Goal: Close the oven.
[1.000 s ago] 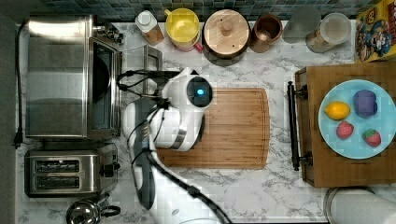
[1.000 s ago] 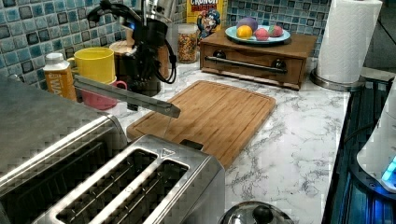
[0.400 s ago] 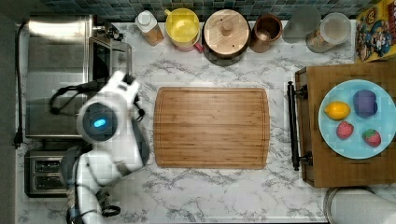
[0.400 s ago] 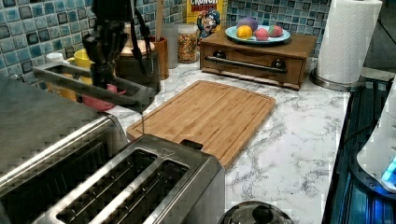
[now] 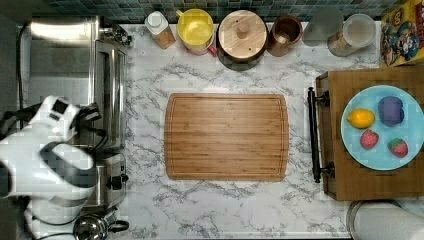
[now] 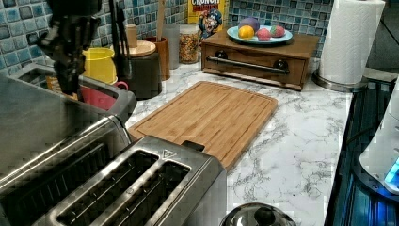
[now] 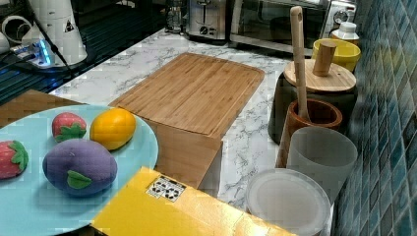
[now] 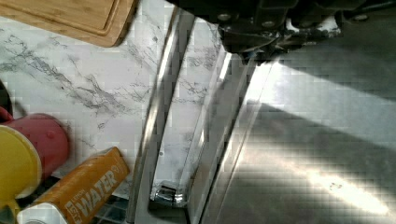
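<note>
Oven [image 5: 75,75] door nearly shut — gripper [image 6: 70,82] above

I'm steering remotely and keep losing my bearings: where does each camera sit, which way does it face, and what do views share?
Top view: overhead, looking straight down on the counter; the white arm shows over the oven.
Left view: low by the toaster, facing along the counter to the drawer box; the dark pincer hangs over the oven.
Right view: beside the plate, facing back toward the oven.
Wrist view: on the arm, looking down the oven's handle.
Shared: the cutting board appears in all four.
</note>
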{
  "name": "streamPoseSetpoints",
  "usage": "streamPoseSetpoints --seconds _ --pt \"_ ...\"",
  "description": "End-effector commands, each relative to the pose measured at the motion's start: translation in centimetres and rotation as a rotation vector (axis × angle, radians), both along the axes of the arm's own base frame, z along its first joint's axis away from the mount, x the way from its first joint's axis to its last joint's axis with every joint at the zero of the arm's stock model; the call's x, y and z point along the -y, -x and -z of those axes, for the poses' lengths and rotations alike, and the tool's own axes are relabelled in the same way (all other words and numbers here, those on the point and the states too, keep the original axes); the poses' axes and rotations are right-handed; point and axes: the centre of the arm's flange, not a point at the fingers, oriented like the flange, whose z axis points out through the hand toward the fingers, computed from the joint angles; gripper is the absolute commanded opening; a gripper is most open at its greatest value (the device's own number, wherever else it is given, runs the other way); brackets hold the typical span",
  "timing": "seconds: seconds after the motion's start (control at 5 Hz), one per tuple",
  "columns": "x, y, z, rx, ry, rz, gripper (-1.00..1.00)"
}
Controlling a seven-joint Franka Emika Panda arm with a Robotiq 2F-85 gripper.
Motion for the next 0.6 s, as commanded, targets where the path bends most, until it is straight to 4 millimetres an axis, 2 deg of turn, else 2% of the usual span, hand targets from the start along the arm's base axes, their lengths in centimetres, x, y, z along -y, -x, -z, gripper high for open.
streamPoseSetpoints --seconds 0.2,0.6 --pt "-0.21 -5.1 -10.3 0.157 -0.076 0.422 -1.0" --pt "-0.22 -5.1 -10.3 0.157 -0.076 0.422 -1.0"
